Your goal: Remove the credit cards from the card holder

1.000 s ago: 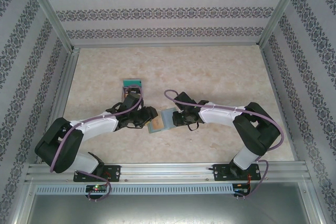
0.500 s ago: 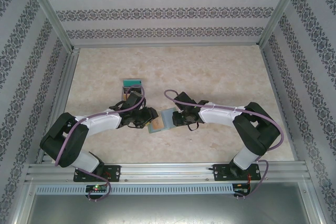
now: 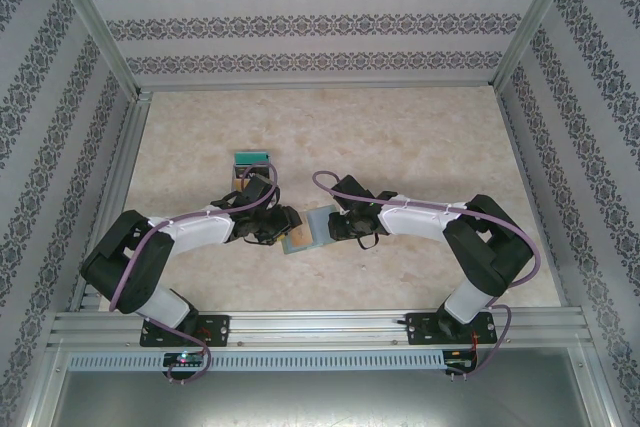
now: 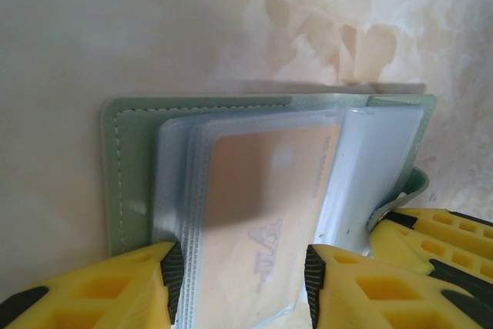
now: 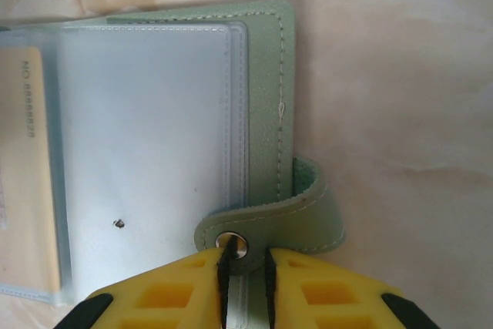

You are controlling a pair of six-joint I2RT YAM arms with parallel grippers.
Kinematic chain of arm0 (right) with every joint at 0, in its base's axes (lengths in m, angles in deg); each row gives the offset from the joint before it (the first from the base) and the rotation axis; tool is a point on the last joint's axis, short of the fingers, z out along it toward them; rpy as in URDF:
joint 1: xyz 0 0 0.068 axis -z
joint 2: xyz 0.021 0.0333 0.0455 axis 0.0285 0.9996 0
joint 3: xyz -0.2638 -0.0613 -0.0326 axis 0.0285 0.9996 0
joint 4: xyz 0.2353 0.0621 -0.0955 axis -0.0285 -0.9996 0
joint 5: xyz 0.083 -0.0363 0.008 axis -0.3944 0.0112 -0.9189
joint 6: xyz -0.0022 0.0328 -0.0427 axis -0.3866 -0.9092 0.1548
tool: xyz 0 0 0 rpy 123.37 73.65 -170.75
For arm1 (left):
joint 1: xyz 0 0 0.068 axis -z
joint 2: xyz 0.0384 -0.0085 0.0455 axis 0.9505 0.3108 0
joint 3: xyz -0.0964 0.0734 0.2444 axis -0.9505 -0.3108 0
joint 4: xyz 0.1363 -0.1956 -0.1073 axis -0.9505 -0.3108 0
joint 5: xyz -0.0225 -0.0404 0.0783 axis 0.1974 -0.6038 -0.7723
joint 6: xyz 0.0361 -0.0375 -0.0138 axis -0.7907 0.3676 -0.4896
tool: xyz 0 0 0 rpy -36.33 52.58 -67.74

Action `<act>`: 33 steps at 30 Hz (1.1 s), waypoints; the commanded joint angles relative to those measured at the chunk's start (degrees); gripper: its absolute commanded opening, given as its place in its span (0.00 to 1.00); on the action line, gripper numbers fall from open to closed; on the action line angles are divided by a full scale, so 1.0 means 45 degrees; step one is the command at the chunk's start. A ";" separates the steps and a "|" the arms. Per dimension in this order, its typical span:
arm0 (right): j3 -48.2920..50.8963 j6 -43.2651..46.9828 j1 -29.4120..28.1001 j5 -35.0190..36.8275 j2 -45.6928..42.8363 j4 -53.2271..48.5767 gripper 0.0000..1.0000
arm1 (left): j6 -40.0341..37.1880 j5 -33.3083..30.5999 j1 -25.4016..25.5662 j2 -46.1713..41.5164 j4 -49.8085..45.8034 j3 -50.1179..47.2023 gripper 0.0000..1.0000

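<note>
So the card holder (image 4: 123,182) lies open on the desk (image 3: 420,147), between the two arms. One tan card (image 4: 262,190) sits in its clear sleeves (image 5: 146,136); it reads "VIP" and "NO" plus blurry digits. The left gripper (image 4: 239,287) is part open over that sleeved card, and the right gripper (image 5: 245,267) holds down the holder's snap tab (image 5: 285,221). A teal card (image 3: 251,158) and what looks like another tan one lie on the desk nearby.

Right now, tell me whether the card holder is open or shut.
Open: the card holder lies spread flat, clear pockets exposed, a tan card in one sleeve.
</note>
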 commanded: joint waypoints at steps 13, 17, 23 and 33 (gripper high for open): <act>0.0114 -0.0134 -0.0152 0.0054 0.0509 0.0033 0.25 | -0.0728 0.1118 0.0315 0.0384 0.1257 0.0469 0.55; 0.0131 -0.0134 -0.0153 0.0055 0.0509 0.0024 0.25 | -0.0778 0.1178 0.0348 0.0413 0.1273 0.0560 0.57; 0.0131 -0.0134 -0.0151 0.0075 0.0474 0.0009 0.25 | -0.0871 0.0175 0.0348 -0.0217 -0.0421 0.0757 0.60; 0.0014 -0.0134 -0.0155 0.0004 0.0608 0.0048 0.25 | -0.1078 -0.0403 0.0423 -0.0669 -0.1338 0.1081 0.58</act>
